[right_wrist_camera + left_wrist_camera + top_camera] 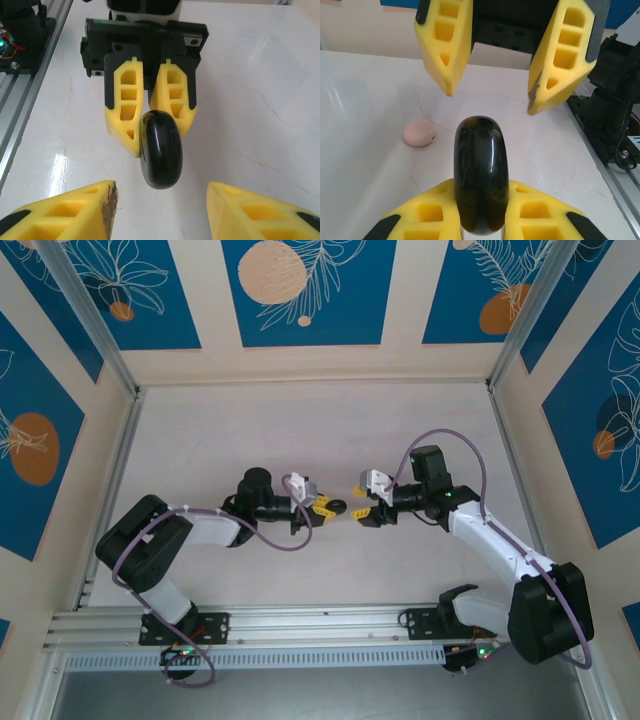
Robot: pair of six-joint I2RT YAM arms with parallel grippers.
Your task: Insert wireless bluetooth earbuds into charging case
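Clamping the glossy black round charging case [161, 150] on edge in my left gripper [322, 507], I should centre my right gripper [491, 100], jaws spread, squarely around its free rim.

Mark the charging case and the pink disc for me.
charging case [481, 175]: left wrist view, middle of its glossy rounded edge.
pink disc [419, 133]: left wrist view, centre of its top face.

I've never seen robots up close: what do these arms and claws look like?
The left arm and right arm have white links, black joints and a looping purple cable each. The left gripper and right gripper each carry two yellow wedge-shaped fingers with hollow cut-outs.
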